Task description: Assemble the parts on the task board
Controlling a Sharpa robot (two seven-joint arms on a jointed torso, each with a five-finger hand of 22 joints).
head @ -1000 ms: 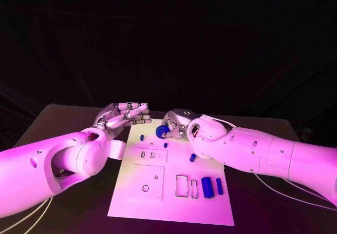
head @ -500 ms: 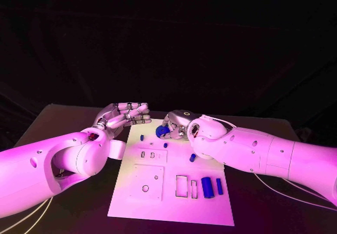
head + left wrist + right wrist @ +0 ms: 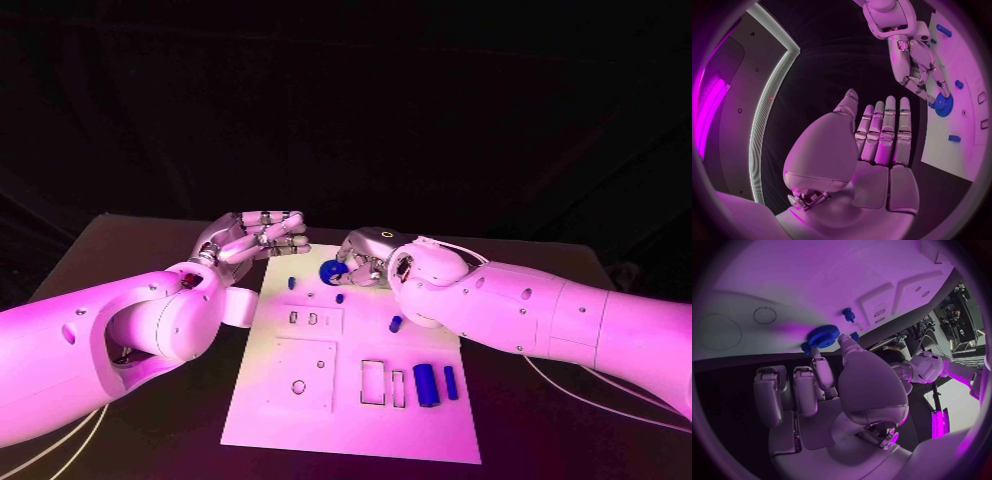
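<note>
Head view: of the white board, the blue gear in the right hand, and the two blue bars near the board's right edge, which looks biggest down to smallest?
1. White board.
2. The wider blue bar.
3. The thinner blue bar.
The blue gear is partly hidden by the right hand, so it stays unranked.

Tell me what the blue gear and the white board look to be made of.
The blue gear, held by the right robot hand, looks like moulded or printed plastic: even matte blue with crisp teeth round its rim and no metallic shine. The white board looks like a flat rigid plate, probably plastic, smooth and matte with clean-cut slots; painted metal cannot be ruled out.
</note>
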